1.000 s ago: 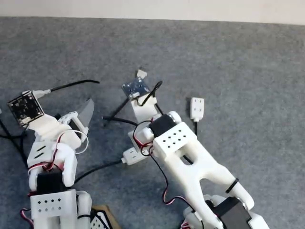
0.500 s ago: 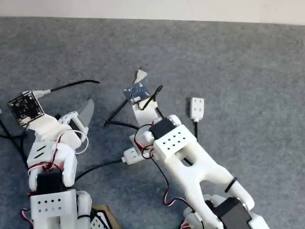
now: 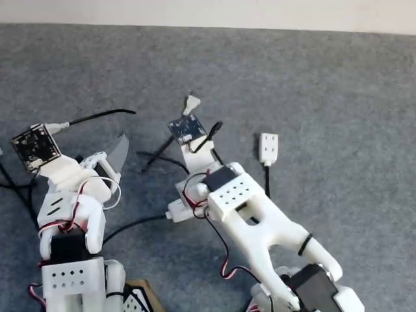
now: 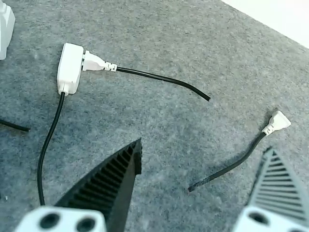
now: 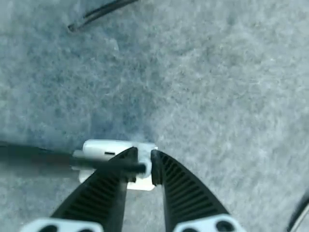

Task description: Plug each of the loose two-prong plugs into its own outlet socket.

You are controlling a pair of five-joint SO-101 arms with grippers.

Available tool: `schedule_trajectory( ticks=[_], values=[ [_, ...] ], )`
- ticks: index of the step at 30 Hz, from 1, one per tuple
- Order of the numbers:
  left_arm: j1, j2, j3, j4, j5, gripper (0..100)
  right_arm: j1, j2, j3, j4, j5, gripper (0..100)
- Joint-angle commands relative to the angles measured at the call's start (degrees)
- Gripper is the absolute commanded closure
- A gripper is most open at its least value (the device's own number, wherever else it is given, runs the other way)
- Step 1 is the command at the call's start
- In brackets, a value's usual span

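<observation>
My right tool point(image 5: 145, 162) is pinched narrow on the black cord point(image 5: 38, 153) at the white socket point(image 5: 104, 146) on the tabletop point(image 3: 325, 84). I judge this plug is being seated, and the next move calls for a straight, aligned push. My left tool point(image 4: 203, 147) gapes wide near a loose plug point(image 4: 277, 121).

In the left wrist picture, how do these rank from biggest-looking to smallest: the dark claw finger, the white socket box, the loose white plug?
1. Dark claw finger, though nearness to the camera inflates it.
2. White socket box.
3. Loose white plug, somewhat smaller.
</observation>
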Motion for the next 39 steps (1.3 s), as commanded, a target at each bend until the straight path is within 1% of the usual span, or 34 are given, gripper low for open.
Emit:
schedule_trajectory(
  ticks=[1, 6, 8, 11, 14, 18, 20, 23, 26, 28, 30, 32, 34, 37, 39],
  values=[
    [0.22, -0.13, -2.07, 0.26, 0.26, 63, 0.22, 4.53, 0.48, 0.13, -0.09, 99.4],
    [0.22, -0.13, -1.54, 0.09, 0.35, 63, 0.22, 1.80, 0.13, 1.45, 0.00, 98.3],
    [0.22, -0.13, -1.54, 0.09, 0.35, 63, 0.22, -0.40, 0.31, 2.33, 0.00, 93.0],
    [0.84, -0.13, -1.54, 0.09, 0.35, 63, 0.22, -4.62, 0.40, 3.91, 0.44, 81.3],
    [2.33, -0.13, -1.54, 0.26, 0.26, 63, 0.31, -9.27, 0.40, 5.49, 3.34, 73.7],
    [3.38, -0.04, -1.54, 0.35, 0.26, 63, 2.59, -17.71, -1.10, 8.57, 3.69, 72.8],
    [3.38, 0.04, -1.54, 0.35, 0.26, 63, 4.97, -22.81, -4.18, 10.68, 3.69, 72.8],
    [3.38, 2.33, -2.33, 0.35, 0.35, 63, 8.66, -29.58, -11.65, 16.57, 3.69, 72.8],
    [5.14, 9.98, -5.67, 0.62, 0.35, 63, 12.44, -35.38, -19.91, 23.43, 7.12, 72.8],
    [6.90, 17.80, -10.15, 3.34, 0.35, 63, 16.92, -38.29, -24.40, 26.95, 7.91, 72.8],
    [8.40, 26.68, -17.01, 8.35, 0.18, 63, 22.90, -39.87, -26.86, 28.70, 8.00, 72.8],
    [9.19, 35.21, -24.66, 14.42, -0.88, 63, 28.26, -41.19, -26.51, 29.05, 8.09, 72.8],
    [9.27, 42.86, -31.43, 18.99, -2.02, 63, 32.13, -42.77, -25.19, 29.05, 8.18, 72.8],
    [10.59, 52.00, -39.34, 24.44, -4.66, 63, 36.00, -46.64, -22.81, 28.88, 9.67, 72.8],
    [13.76, 57.10, -43.47, 28.40, -7.56, 63, 38.29, -49.19, -20.09, 28.70, 11.25, 72.8]
  ],
)
